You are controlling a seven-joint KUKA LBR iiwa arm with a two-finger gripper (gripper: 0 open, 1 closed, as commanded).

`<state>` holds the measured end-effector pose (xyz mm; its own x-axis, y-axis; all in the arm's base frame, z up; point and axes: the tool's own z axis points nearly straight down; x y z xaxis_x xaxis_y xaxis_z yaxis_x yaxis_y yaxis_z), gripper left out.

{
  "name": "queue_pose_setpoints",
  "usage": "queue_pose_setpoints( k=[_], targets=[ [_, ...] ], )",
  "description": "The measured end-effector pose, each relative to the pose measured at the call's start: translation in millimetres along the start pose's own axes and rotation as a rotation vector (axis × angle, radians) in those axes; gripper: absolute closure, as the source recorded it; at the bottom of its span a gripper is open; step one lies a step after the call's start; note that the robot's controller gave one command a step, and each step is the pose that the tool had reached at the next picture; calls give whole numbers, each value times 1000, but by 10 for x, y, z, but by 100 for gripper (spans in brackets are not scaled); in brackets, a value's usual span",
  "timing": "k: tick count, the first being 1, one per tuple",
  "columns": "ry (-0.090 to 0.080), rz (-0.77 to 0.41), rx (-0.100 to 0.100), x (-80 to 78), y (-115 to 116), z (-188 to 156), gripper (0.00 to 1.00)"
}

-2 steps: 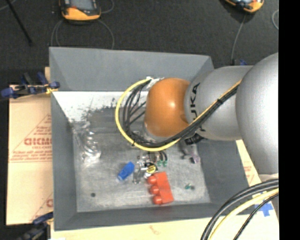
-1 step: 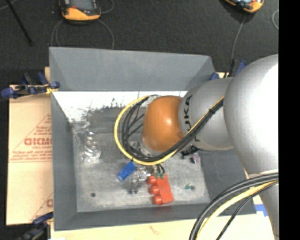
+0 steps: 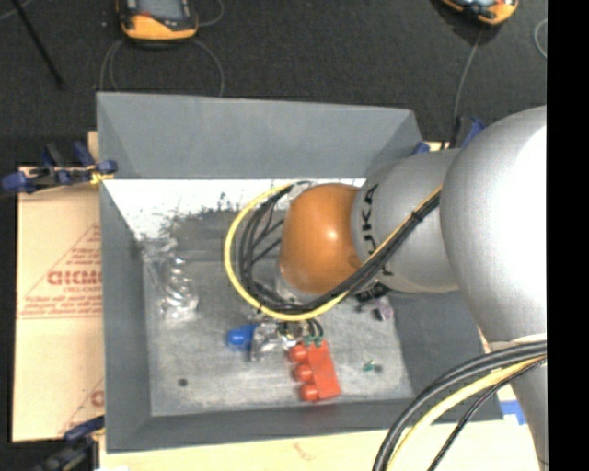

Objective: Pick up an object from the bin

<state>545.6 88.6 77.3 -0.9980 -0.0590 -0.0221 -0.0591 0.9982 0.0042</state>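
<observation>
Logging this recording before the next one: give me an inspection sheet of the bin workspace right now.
Surface: grey metal bin, speckled floor.
Job's things: small blue rounded piece and red knobbed plastic block, front centre, nearest the gripper.
Clutter: clear crumpled plastic piece left; tiny green bit right.
Grippers: gripper low between blue piece and red block.
Cables: yellow and black cables loop round the orange wrist cover.
Surroundings: orange-and-black device beyond the far wall.

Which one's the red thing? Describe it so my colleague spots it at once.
In the grey metal bin, look at the floor near the wall at the view's bottom, just below the arm's orange cover. A red block with rounded knobs lies there, the only red thing, larger than the small blue piece on its left and the tiny green bit on its right.
</observation>
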Motion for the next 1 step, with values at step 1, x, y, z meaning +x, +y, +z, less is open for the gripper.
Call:
queue_pose_setpoints(
  k=[1],
  targets=[
    [11, -296, 5, -119, -772, -1682, 100]
  ],
)
